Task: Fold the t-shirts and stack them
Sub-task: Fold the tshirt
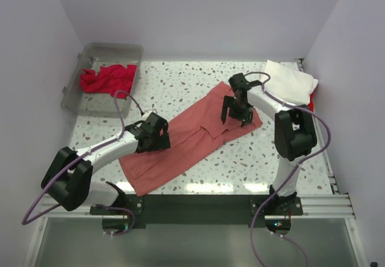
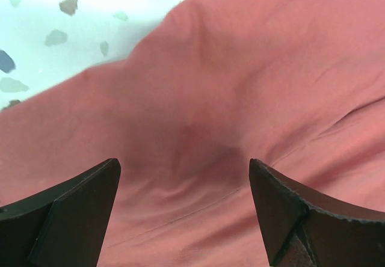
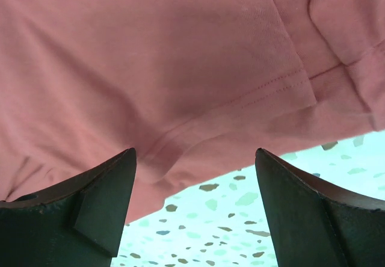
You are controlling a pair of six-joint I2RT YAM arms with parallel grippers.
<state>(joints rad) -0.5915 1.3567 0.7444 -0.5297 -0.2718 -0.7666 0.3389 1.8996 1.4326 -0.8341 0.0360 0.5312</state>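
A large faded coral-red t-shirt (image 1: 186,141) lies folded into a long strip, running diagonally across the speckled table. My left gripper (image 1: 157,136) hovers over its left part, jaws open, with only cloth (image 2: 198,116) beneath and nothing gripped. My right gripper (image 1: 236,112) is over the strip's far right end, open too; between its fingers I see the hemmed edge (image 3: 240,107) and bare table. A white t-shirt (image 1: 292,82) lies folded at the back right on top of a bright red one (image 1: 312,100). A crimson t-shirt (image 1: 108,78) is crumpled in the bin.
A clear plastic bin (image 1: 114,52) stands at the back left corner. White walls close the table on three sides. A metal rail (image 1: 240,204) runs along the near edge by the arm bases.
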